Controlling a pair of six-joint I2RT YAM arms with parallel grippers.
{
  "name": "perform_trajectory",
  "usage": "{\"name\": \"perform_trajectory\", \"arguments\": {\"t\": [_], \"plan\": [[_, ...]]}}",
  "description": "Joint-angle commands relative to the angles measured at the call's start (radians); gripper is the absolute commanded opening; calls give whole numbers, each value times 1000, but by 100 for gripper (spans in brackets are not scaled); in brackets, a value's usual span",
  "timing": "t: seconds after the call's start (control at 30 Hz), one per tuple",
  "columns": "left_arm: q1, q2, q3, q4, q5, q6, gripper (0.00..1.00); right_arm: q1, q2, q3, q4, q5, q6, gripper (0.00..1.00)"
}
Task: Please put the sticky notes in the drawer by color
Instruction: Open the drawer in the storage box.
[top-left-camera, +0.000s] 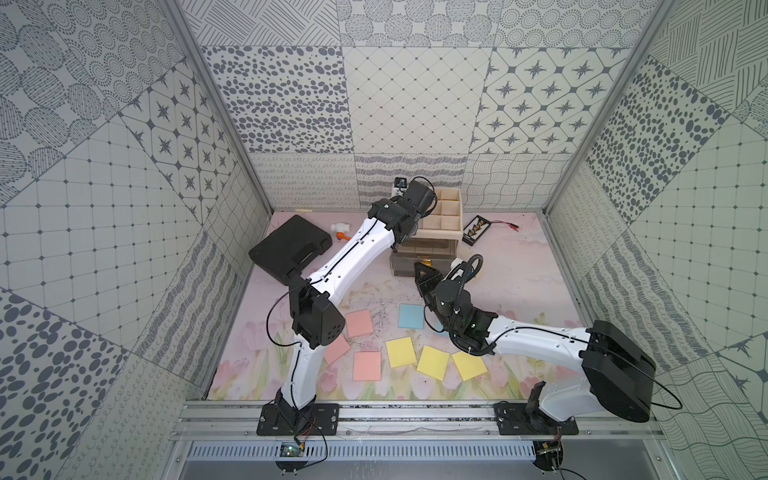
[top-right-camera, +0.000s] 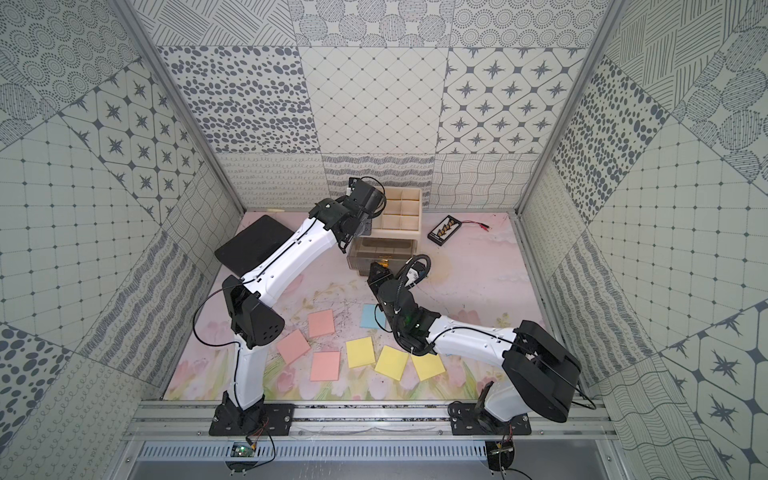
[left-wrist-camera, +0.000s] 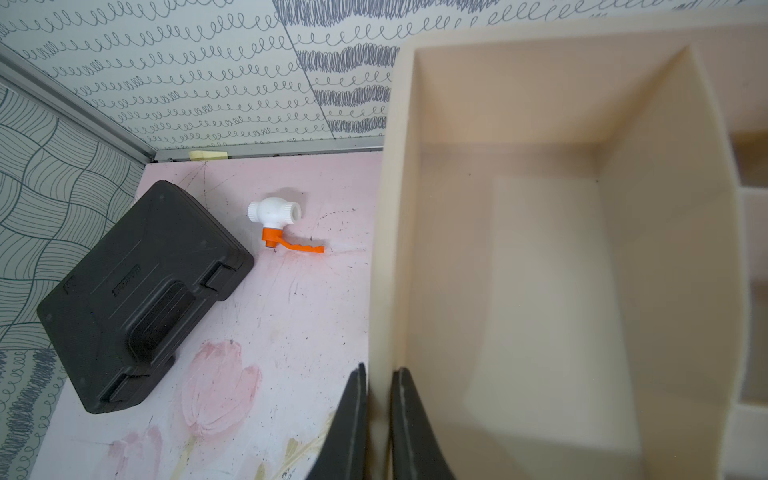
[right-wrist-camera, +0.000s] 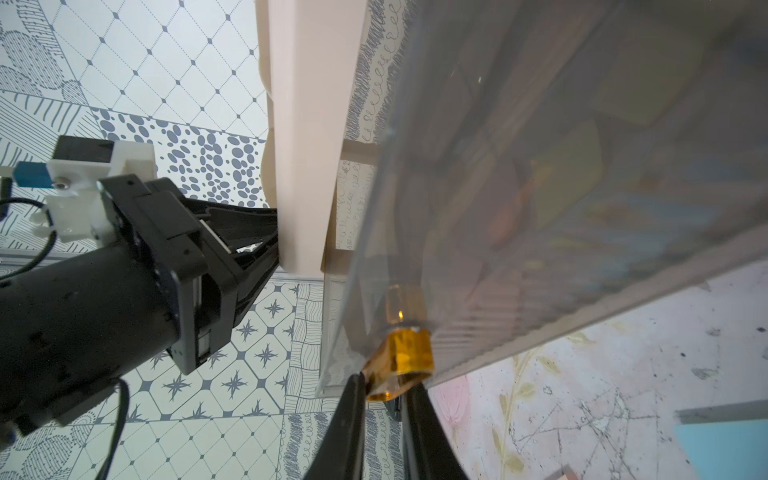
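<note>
Three pink sticky notes (top-left-camera: 367, 365), three yellow ones (top-left-camera: 433, 362) and a light blue one (top-left-camera: 410, 316) lie flat on the table's front half. Another blue edge shows under the right arm. The drawer (top-left-camera: 419, 254) is smoky clear plastic with an amber knob (right-wrist-camera: 409, 353), under a cream compartment top (top-left-camera: 459, 216). Its front stands a little forward of that top. My right gripper (right-wrist-camera: 384, 380) is shut on the knob. My left gripper (left-wrist-camera: 378, 370) is shut on the cream top's left wall (left-wrist-camera: 390, 249), one finger on each side.
A black case (top-left-camera: 291, 249) lies at the back left, with a white valve with an orange handle (top-left-camera: 338, 230) beside it. A black battery holder with red leads (top-left-camera: 476, 230) sits right of the drawer unit. Patterned walls enclose the table.
</note>
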Motion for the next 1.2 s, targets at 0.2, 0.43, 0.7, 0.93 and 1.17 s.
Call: {"name": "perform_trajectory", "arguments": {"t": [0.2,0.43,0.7,0.93,1.17], "plan": [[-5,32,30,-4,47,-68,0,49,-86,-33,82,-42,-41,18],[-9,48,58,-24,37,-65,0,60,-117,-62,73,-31,-40,18],[-12,54,68,-27,36,-65,0,69,-124,-81,68,-27,-33,18],[-14,58,73,-26,39,-59,0,71,-139,-90,67,-22,-39,19],[-16,62,76,-27,52,-62,0,71,-177,-104,50,-6,-75,69]]}}
